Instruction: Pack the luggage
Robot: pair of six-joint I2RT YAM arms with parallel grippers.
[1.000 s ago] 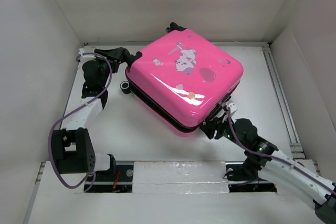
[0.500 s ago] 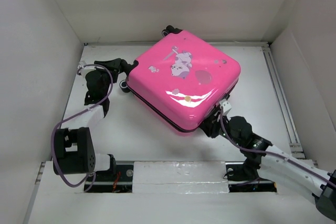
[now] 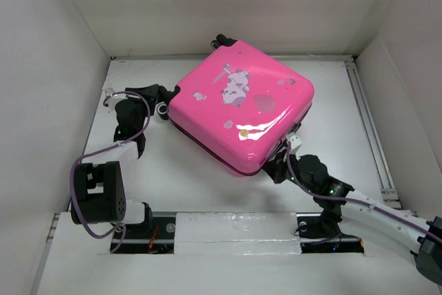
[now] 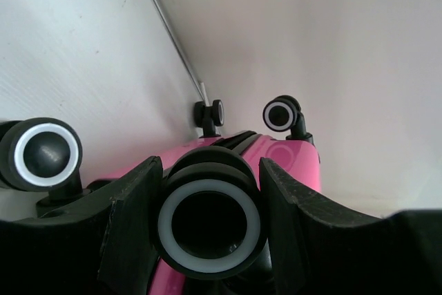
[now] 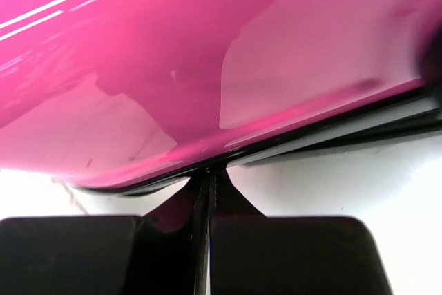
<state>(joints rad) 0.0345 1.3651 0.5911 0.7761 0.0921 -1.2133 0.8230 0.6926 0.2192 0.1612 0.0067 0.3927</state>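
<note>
luggage (image 3: pixel 242 112) lies lid-down on the table (image 3: pixel 186 164), looks like we're zipping. left gripper (image 3: pixel 164 98) clamps its left wheel (image 4: pixel 209 222), right gripper (image 3: pixel 284 164) pinched shut at its near seam (image 5: pixel 276 139). next probably needs a steady pull along it.

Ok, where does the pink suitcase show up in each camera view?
Top external: the suitcase lies centre, closed, turned diagonal.
Left wrist: suitcase shows as a pink strip behind its wheels.
Right wrist: suitcase fills the upper half.
Shared landmark: black wheels, top and left wrist only.

no readable text, pink luggage (image 3: pixel 242 117) carries only cartoon stickers, no lettering legible
</note>
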